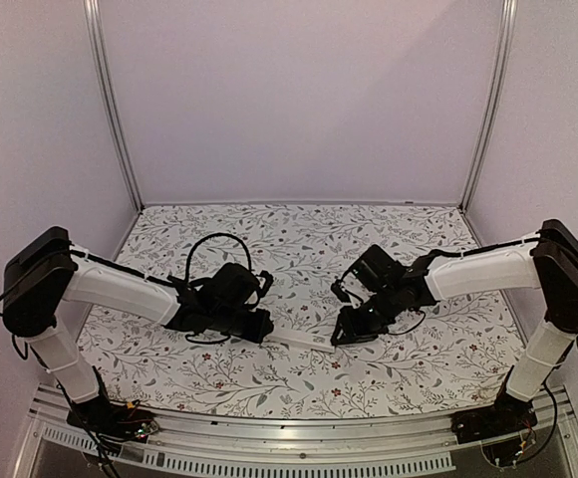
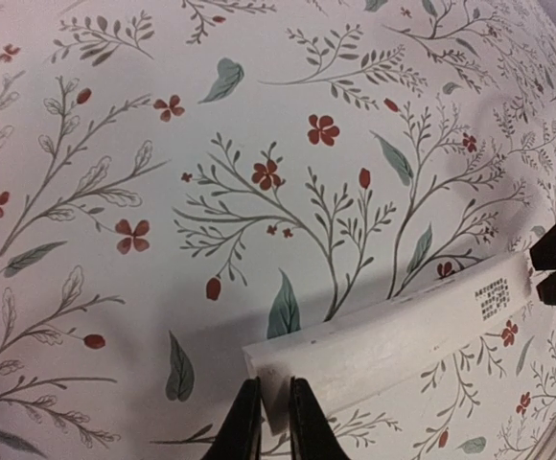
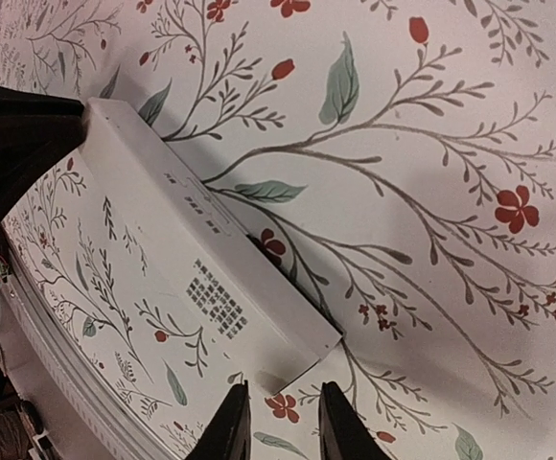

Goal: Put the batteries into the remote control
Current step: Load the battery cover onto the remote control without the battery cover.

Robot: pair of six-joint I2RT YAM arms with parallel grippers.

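Your left gripper (image 2: 276,422) has its fingers pressed almost together, and they appear to pinch the near end of the remote control (image 2: 393,335), a slim, long white plastic bar with a small block of dark print on its upper face. Your right gripper (image 3: 283,422) has its fingers spread, with the bar's other end just ahead of the gap and no contact that I can make out. The bar lies flat on the floral-patterned tablecloth (image 1: 299,249), near the front edge and midway between your two arms. Expect it to be light, rigid and smooth-sided. A pinch on one thin end will probably let it pivot or slip, so take it across its narrow width, close to an end, and keep it low to the cloth. The black button patch is not visible, so I judge that the back faces up, which is the side you want for loading. By my count you have one white bar and no batteries in any view. I also see no loose cover and cannot tell whether the compartment is open.
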